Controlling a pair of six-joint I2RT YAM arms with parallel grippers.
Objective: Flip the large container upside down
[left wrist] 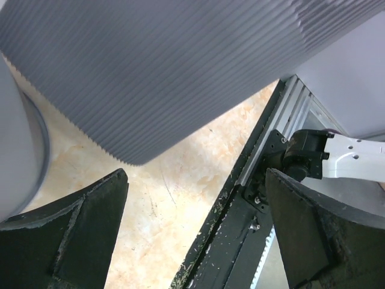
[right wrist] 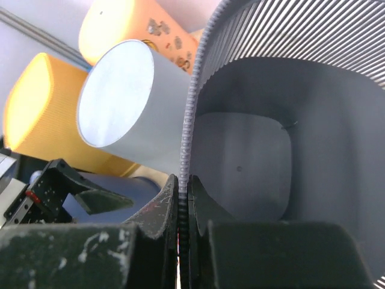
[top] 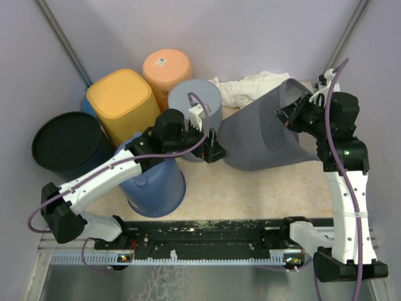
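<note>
clamping right pincer (right wrist: 183, 182) grips grey container (top: 263, 143) rim; peach tub (top: 170, 75) sticker (top: 160, 61) illegible.

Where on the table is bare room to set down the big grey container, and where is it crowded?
Bare tabletop lies in front of the tilted grey container, bordered by the blue container, the right arm and the black rail. The back left is crowded around the yellow container; a white cloth lies at the back.
</note>
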